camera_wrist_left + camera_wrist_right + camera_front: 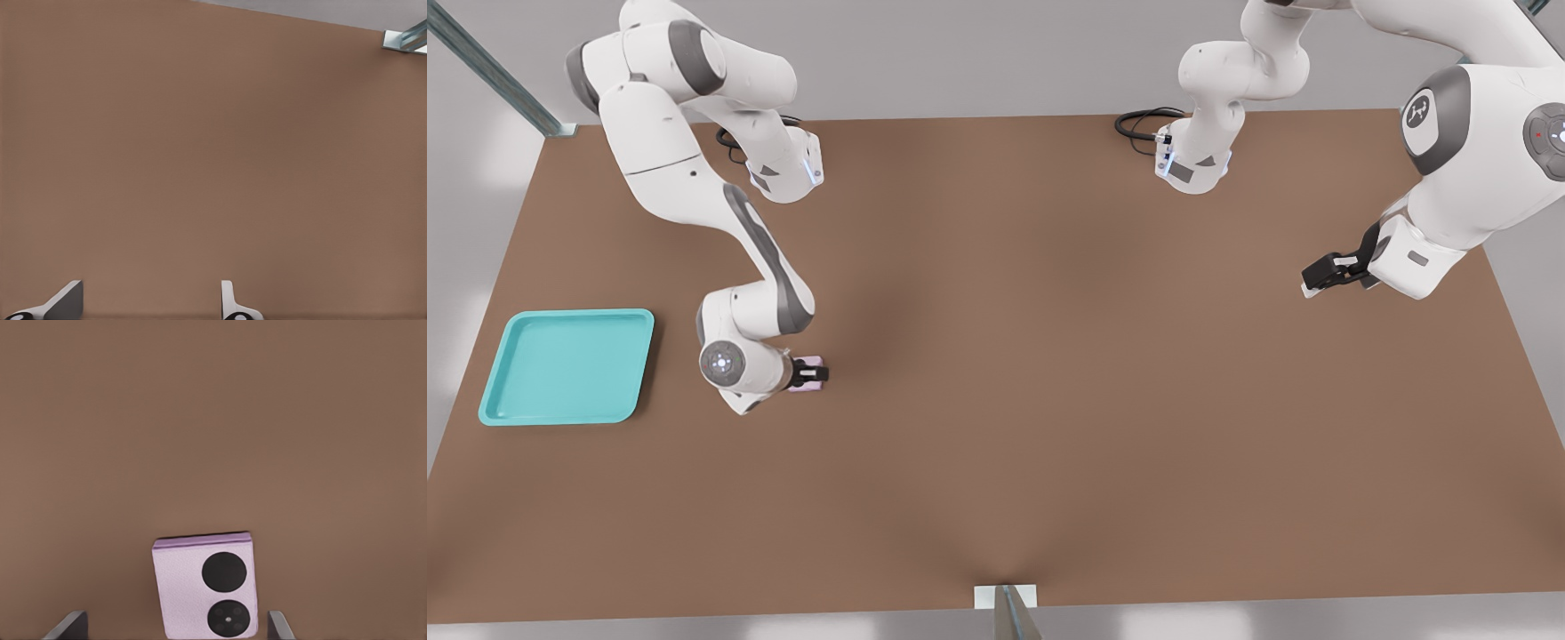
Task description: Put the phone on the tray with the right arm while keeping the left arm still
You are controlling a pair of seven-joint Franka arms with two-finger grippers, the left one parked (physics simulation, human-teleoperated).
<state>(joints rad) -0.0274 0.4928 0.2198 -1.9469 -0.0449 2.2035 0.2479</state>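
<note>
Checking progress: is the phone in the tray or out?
Out. The phone lies on the table between the open pincer fingers; the tray holds nothing.

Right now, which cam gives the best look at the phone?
The right wrist view: the phone fills the lower frame, lying between the open claw fingertips, both black lenses showing. The front view shows only a pink sliver under the claw, to the front view's right of the tray. The left wrist view shows none of it.
</note>
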